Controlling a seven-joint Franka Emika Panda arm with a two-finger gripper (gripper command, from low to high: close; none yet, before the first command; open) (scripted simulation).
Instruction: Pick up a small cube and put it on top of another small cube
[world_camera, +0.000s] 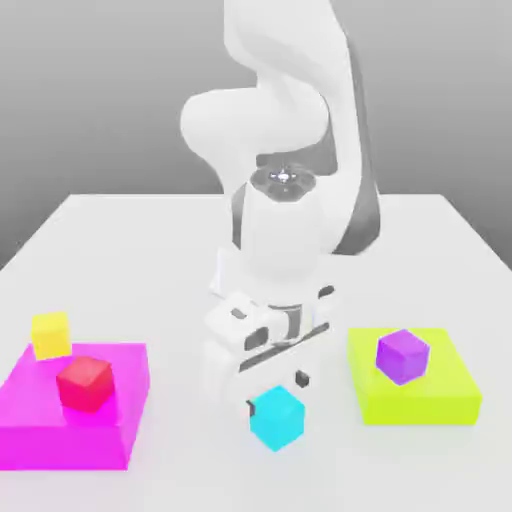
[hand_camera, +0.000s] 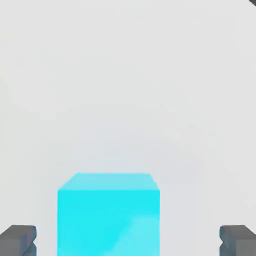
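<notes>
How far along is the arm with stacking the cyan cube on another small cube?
Early. Done: the gripper has been brought to the cyan cube, which sits on the table. In hand: the hand view shows the fingers open, one on each side of the cube with gaps, so no grasp yet. Left: close, lift, carry and set it on another small cube, such as the purple cube or red cube.

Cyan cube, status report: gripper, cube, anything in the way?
Gripper open, fingers apart, either side of the cyan cube. Cube on the table, not lifted. Nothing between fingers and cube.
</notes>
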